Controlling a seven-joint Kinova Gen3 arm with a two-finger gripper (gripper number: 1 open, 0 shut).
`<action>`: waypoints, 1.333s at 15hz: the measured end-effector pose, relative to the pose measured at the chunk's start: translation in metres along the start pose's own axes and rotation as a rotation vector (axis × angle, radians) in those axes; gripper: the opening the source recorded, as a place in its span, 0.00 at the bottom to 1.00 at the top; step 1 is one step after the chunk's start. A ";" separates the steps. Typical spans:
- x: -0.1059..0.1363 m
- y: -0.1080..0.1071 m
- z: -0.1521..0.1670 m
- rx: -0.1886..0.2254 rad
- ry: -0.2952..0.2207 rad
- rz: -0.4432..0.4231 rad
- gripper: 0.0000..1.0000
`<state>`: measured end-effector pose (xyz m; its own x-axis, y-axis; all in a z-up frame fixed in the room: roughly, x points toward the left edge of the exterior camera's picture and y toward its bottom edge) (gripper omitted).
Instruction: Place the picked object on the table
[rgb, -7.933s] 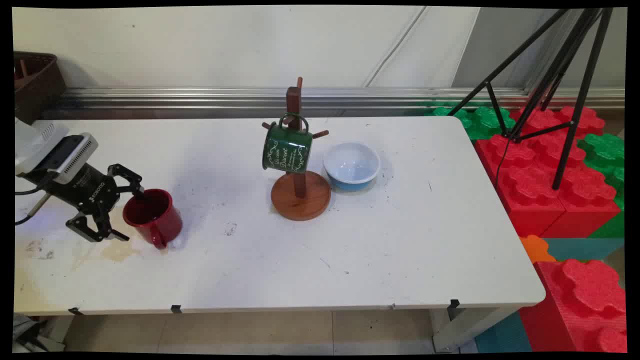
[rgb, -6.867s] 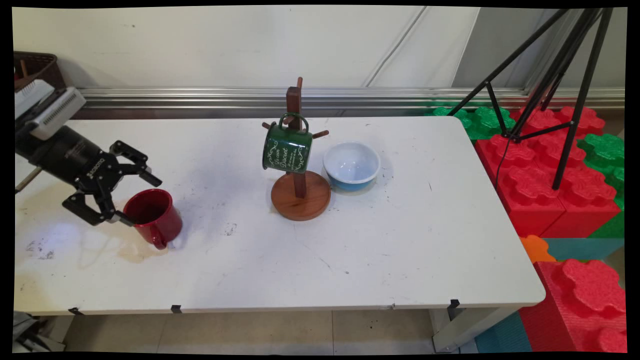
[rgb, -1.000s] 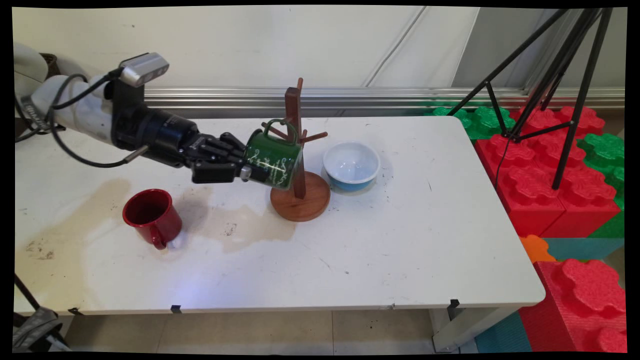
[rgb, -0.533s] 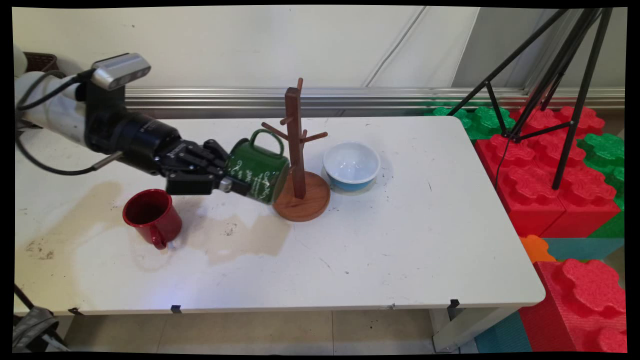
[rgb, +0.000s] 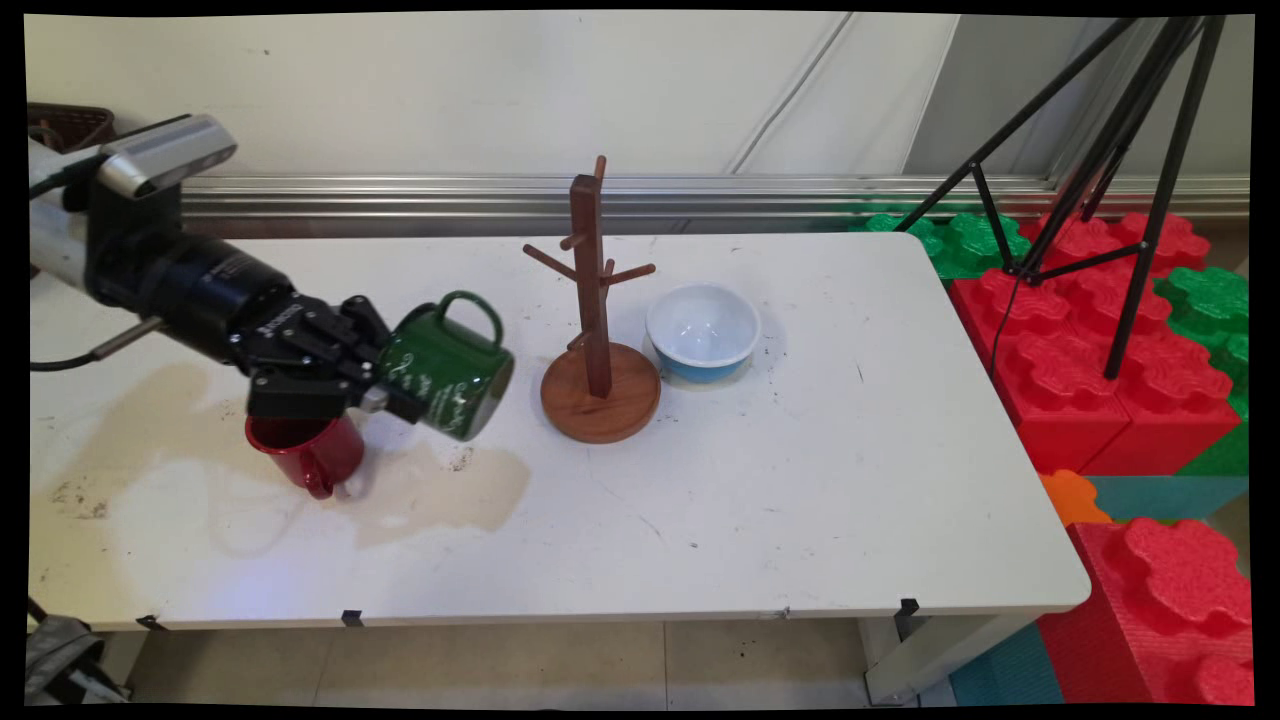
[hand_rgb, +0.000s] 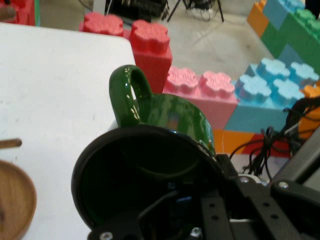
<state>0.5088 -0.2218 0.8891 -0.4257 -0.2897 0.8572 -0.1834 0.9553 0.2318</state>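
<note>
Reaching in low from the left, nearly level, the gripper (rgb: 385, 385) grips the green mug (rgb: 447, 368) by its rim, tipped sideways above the table (rgb: 800, 480), over the red mug (rgb: 310, 455), left of the wooden mug tree (rgb: 598, 330).

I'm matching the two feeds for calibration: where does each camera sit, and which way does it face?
Main view: fixed above the table's near side, facing the wall; shows arm and gripper.
Hand view: on the hand, looking along the gripper; its linkage shows.
Both show the green mug and mug tree base.

Pale wall (rgb: 400, 90) — red foam blocks (rgb: 1080, 330) beside tripod (rgb: 1120, 150).
</note>
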 end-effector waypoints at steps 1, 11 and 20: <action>-0.001 0.001 -0.005 0.005 -0.015 0.009 0.00; -0.006 -0.007 -0.056 0.123 -0.194 0.144 0.00; -0.016 -0.030 -0.089 0.221 -0.371 0.275 0.00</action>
<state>0.5998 -0.2404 0.9090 -0.7629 -0.0690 0.6428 -0.1866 0.9755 -0.1167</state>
